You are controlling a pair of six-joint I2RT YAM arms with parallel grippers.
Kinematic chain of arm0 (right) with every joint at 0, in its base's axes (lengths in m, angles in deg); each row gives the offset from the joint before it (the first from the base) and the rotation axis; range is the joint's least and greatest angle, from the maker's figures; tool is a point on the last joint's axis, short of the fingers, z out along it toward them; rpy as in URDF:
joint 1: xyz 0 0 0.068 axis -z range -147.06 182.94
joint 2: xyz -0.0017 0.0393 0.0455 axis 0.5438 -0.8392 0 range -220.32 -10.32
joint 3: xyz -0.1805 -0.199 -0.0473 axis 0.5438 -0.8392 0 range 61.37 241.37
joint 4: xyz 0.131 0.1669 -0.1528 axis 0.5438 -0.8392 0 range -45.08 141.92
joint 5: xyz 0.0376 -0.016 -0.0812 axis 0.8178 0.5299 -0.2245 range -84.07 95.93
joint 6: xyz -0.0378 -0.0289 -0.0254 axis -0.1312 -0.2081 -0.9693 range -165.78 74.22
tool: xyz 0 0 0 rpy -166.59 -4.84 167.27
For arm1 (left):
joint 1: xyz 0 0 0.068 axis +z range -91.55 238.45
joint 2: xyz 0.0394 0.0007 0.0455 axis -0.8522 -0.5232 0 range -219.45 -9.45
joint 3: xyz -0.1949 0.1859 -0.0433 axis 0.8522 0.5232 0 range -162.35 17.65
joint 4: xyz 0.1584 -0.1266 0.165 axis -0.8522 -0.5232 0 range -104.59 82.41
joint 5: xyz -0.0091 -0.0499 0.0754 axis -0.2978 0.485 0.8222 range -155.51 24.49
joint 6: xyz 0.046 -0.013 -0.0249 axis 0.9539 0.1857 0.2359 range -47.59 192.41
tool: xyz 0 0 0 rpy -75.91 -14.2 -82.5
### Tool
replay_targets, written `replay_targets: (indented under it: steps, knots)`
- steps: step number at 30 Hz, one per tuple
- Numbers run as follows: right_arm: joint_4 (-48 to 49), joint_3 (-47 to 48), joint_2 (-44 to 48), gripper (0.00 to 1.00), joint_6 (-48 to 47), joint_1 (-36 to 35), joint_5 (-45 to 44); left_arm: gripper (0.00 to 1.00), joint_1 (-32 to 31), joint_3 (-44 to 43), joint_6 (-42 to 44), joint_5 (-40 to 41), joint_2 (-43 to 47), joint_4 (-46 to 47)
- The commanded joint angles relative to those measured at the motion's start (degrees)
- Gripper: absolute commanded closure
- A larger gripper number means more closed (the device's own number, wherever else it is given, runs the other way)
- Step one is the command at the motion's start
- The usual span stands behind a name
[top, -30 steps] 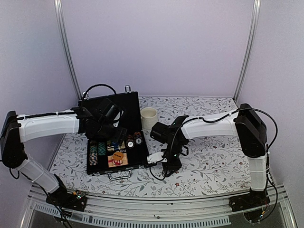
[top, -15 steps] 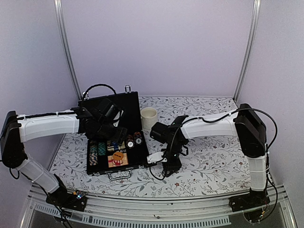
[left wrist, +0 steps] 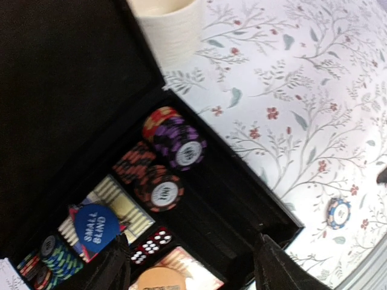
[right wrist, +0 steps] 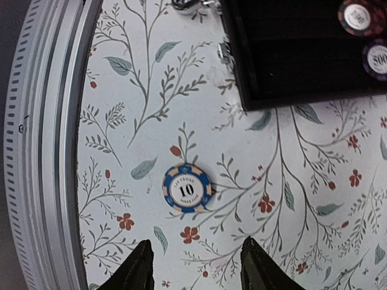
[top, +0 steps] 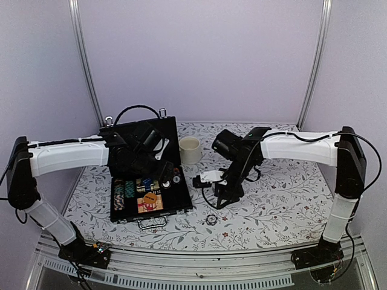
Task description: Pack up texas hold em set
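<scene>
Case [top: 170, 134] lies open on the left of the tabletop [top: 272, 199], lid up so the tray is reachable, with chips, dice and buttons slotted inside. One stray blue chip [right wrist: 187, 188] sits on the tabletop just off the case's near corner. It reads "10"; the ring text is too small to make out. Right fingers [right wrist: 140, 266] hang above it, spread and empty, and are rising away from it. Left fingers [left wrist: 275, 272] hover over the tray, apart too, holding nothing. Blue button [left wrist: 95, 223] says "SMALL BLIND"; a purple chip [right wrist: 380, 58] shows "500".
</scene>
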Motion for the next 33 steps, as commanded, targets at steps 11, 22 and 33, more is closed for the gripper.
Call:
replay_targets:
  steps: [11, 22, 33]
  knots:
    - [17.6, -17.6, 14.5, 0.57, 8.2, 34.8, 8.6, 0.33, -19.0, -23.9, 20.7, -16.2, -24.3, -7.8]
    - [18.6, -19.3, 14.8, 0.56, 7.9, 37.6, 9.2, 0.32, -21.0, -36.3, 30.1, -18.1, -39.0, -17.3]
    - [18.1, -19.4, 13.2, 0.56, 7.6, 37.6, 9.9, 0.35, -21.5, -35.7, 32.5, -11.9, -40.9, -18.0]
